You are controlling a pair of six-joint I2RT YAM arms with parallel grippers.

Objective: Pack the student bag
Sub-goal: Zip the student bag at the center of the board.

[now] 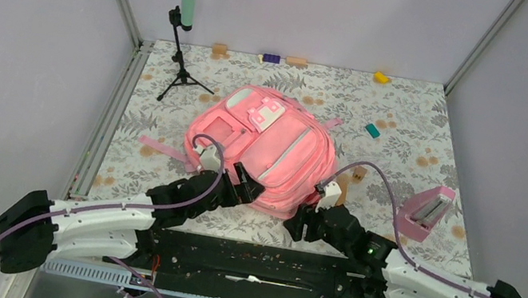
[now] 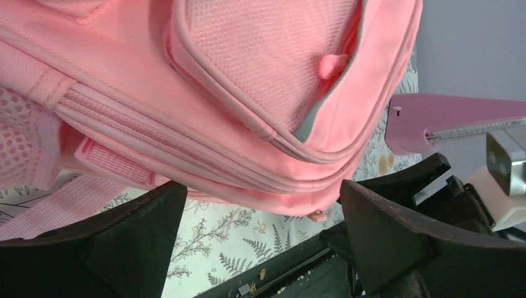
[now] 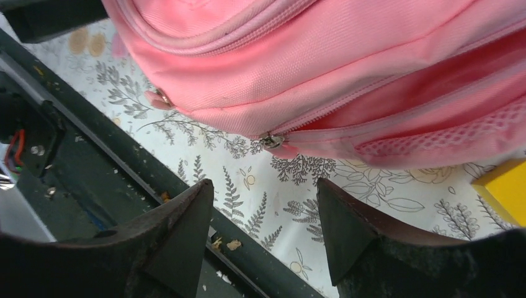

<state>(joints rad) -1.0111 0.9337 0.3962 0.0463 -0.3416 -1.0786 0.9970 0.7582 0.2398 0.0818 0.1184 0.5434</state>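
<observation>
Pink fabric, pockets facing up: the student bag lies at the middle of the floral bench. At the bag's near edge, the left tool stands with jaws wide apart and empty. The right tool, at the bag's near right corner, is also parted, gripping nothing.

No text, label, brand or number is legible on anything
</observation>
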